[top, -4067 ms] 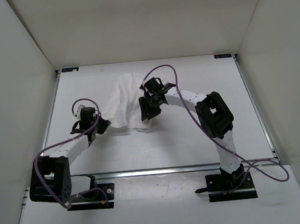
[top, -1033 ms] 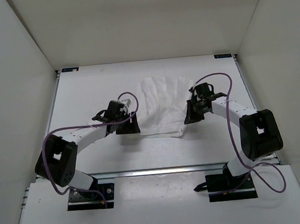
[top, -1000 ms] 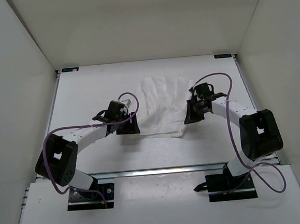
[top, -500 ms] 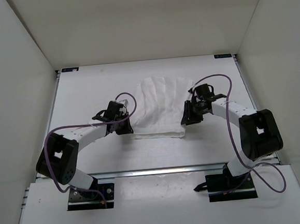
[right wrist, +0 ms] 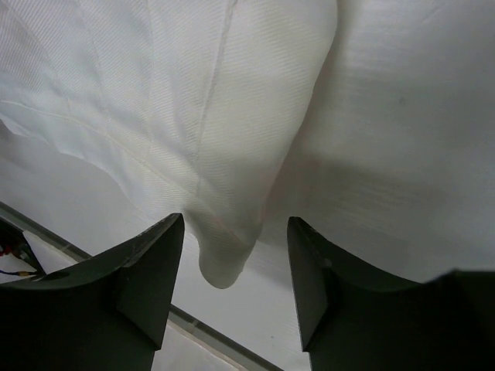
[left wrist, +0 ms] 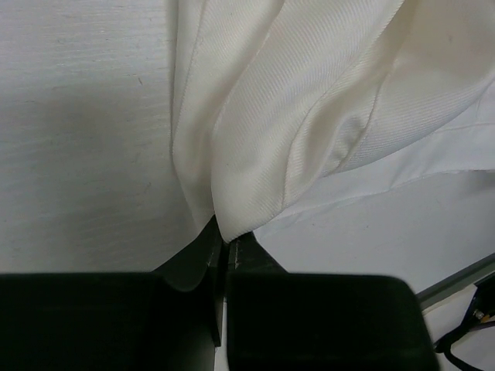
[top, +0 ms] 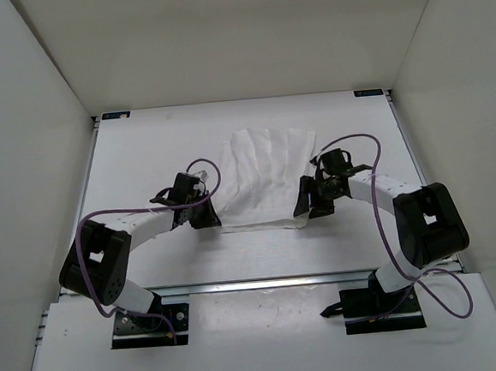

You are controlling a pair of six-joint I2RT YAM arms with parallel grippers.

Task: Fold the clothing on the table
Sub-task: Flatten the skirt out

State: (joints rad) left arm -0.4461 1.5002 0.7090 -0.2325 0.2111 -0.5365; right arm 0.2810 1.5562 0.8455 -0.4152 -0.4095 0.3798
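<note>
White clothing (top: 265, 180) lies spread and wrinkled at mid-tabletop (top: 143, 159). At its 8 o'clock corner the left end effector (left wrist: 226, 243) is closed, pinching the fabric edge. At the 4 o'clock corner the right end effector (right wrist: 234, 224) stands with jaws apart — a fabric fold hangs between them, ungripped.

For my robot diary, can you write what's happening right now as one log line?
left gripper: shut on the clothing | right gripper: open, corner loose between jaws | clothing: lying on the table
</note>
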